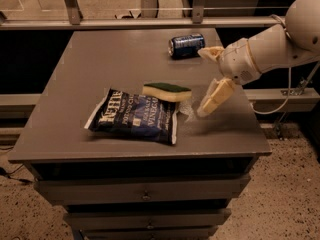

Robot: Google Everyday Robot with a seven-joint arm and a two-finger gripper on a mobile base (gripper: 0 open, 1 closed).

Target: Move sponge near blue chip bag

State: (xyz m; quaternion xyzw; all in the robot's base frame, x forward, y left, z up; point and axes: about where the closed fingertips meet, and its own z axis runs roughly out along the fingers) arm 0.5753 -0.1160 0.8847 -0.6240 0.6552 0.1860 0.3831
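The sponge [167, 91], pale yellow with a dark green top, lies flat on the grey table [100, 59], its near edge resting on the upper right corner of the blue chip bag [134, 116]. The bag is dark blue with white "Kettle" lettering and lies flat near the table's front. My gripper [207, 79] is open and empty, a little to the right of the sponge and apart from it. One finger [215, 97] points down toward the table, the other [210, 52] sits higher near the can.
A small blue drink can [186, 45] lies on its side at the back of the table, just left of my upper finger. My white arm [280, 39] comes in from the right. Drawers [145, 194] sit below the tabletop. A rail [150, 23] runs behind the table.
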